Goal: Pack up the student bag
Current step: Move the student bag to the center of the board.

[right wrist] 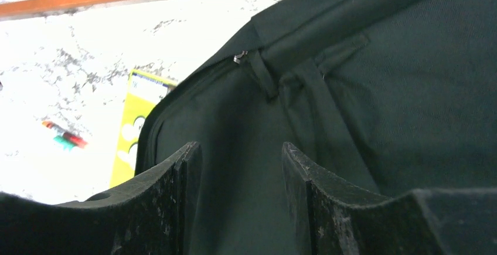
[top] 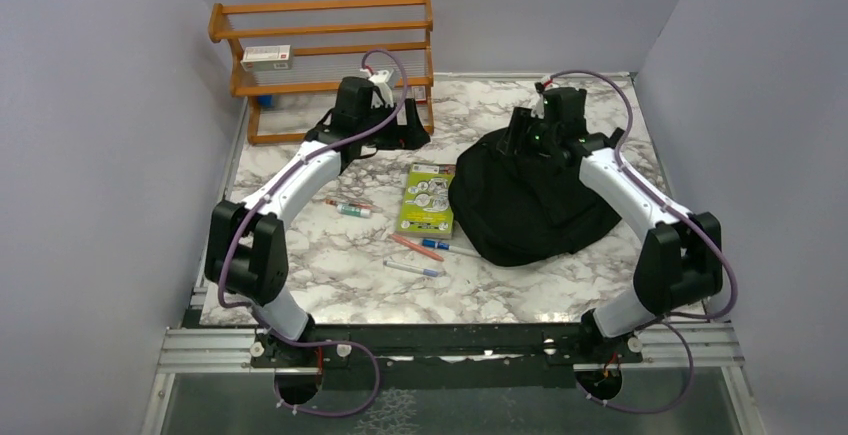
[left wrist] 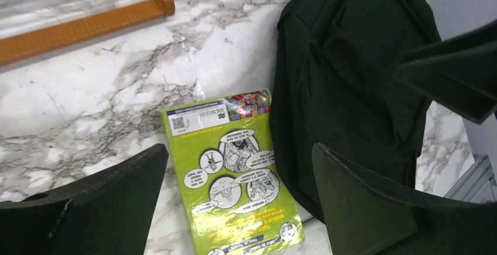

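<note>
On the right half of the bench (top: pixel 330 285) the black bag (top: pixel 520 205) lies slumped, with a green book (top: pixel 427 200) just beside its left edge and a few pens (top: pixel 415 245) scattered nearer the arms, none of them packed yet. The step in hand looks like opening the bag: the right gripper (right wrist: pixel 240 149) hangs right over its dark fabric, short of the small metal zipper pull (right wrist: pixel 239 57), jaws partly apart and clamping nothing that can be made out. Whether its fingertips brush the cloth is hard to tell from so close. The next move probably calls for catching that pull or a fold of fabric and drawing the bag's mouth open. The left gripper (left wrist: pixel 237 161) hovers above the book, spread wide and empty, touching nothing.
</note>
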